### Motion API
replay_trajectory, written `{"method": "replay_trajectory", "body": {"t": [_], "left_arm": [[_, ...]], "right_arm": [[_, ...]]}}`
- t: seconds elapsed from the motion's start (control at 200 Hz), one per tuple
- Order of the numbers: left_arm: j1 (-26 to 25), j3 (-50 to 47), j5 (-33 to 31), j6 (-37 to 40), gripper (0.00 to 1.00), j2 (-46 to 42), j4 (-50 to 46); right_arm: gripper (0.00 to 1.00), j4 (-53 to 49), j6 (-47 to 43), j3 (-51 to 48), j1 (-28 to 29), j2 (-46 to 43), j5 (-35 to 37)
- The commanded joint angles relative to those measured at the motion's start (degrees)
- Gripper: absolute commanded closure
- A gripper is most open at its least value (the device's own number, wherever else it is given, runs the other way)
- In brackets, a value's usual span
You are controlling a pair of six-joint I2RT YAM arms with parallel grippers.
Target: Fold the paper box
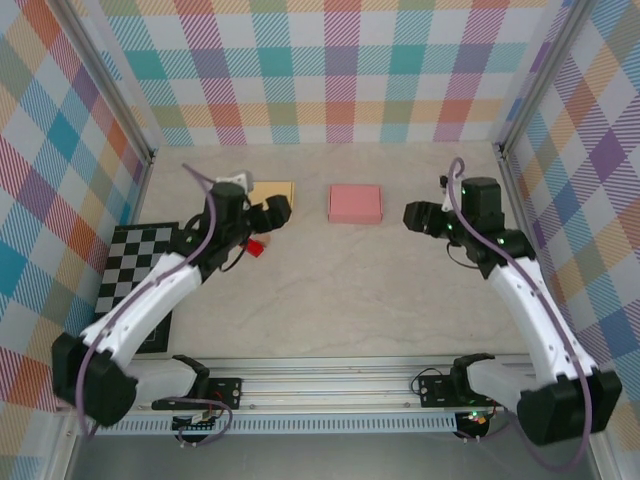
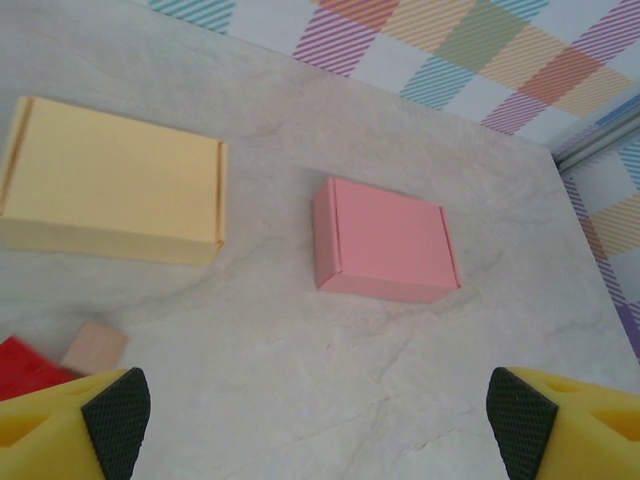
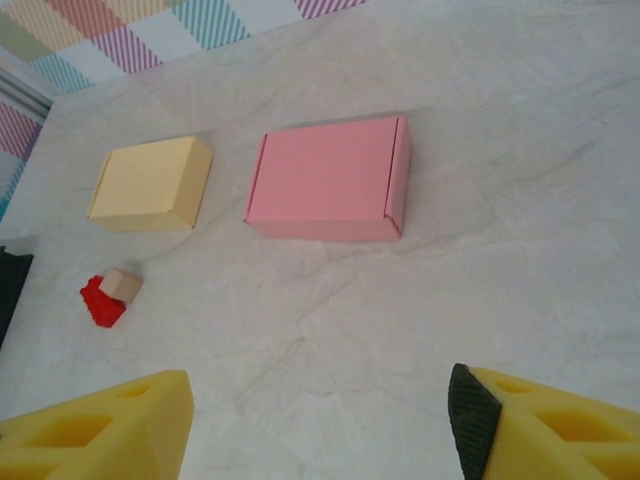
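pink box (image 1: 355, 203) between left fingers (image 2: 112, 420), right fingers (image 3: 478, 418); touching neither

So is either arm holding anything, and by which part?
No, nothing. The left fingers and right fingers are open and empty; the pink box lies untouched.

bright even light, soft shadows, perhaps slight wrist-view blur

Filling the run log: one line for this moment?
pink box: folded shut, ungripped | yellow box: shut, left of it | left fingers: open, empty | right fingers: open, empty
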Motion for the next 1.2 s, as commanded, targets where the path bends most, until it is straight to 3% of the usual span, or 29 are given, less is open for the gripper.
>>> {"method": "replay_trajectory", "body": {"t": [0.0,0.015,0.035,0.05,0.175,0.335,0.45,0.56,0.635,0.79,0.985,1.195], "left_arm": [[0.8,-7.2,-4.9,0.9,0.10,-12.3,-3.5],[0.8,-8.4,-5.3,0.8,0.10,-14.4,-4.2],[0.8,-10.0,-5.7,0.6,0.10,-17.1,-5.0],[0.9,-11.1,-6.0,0.3,0.09,-19.0,-5.6],[0.8,-17.7,-10.6,-2.2,0.00,-36.4,-13.8],[0.8,-23.6,-20.1,-11.4,0.00,-55.1,-25.8],[0.7,-25.8,-17.5,-6.4,0.00,-65.6,-27.1],[0.7,-22.0,-9.8,4.5,0.00,-60.4,-25.7],[0.7,-20.0,-11.2,8.9,0.00,-56.7,-26.2],[0.7,-22.4,-23.8,2.9,0.00,-55.9,-27.7],[0.8,-28.4,-23.5,6.5,0.00,-65.6,-24.6],[0.7,-28.3,-22.9,5.6,0.00,-62.7,-24.5]], "right_arm": [[0.24,-5.2,-1.5,-2.5,0.1,-6.9,-1.2],[0.21,-5.7,-1.7,-2.8,0.1,-7.8,-1.3],[0.03,-6.3,-1.9,-3.2,0.1,-9.0,-1.5],[0.00,-6.7,-2.1,-3.4,0.1,-9.7,-1.6],[0.00,-10.3,-1.9,-5.1,0.1,-15.0,1.8],[0.00,-13.0,-1.9,-8.0,0.1,-18.9,10.4],[0.00,-10.7,-4.7,-13.2,0.1,-19.7,15.3],[0.00,-4.9,-4.3,-19.5,0.1,-19.9,23.2],[0.00,1.4,-5.6,-24.8,0.1,-19.5,28.5],[0.00,18.1,-10.7,-35.3,0.1,-17.3,32.7],[0.00,35.6,-6.5,-42.6,-1.4,-9.5,33.4],[0.00,46.5,-8.6,-37.5,-4.2,6.1,30.7]]}}
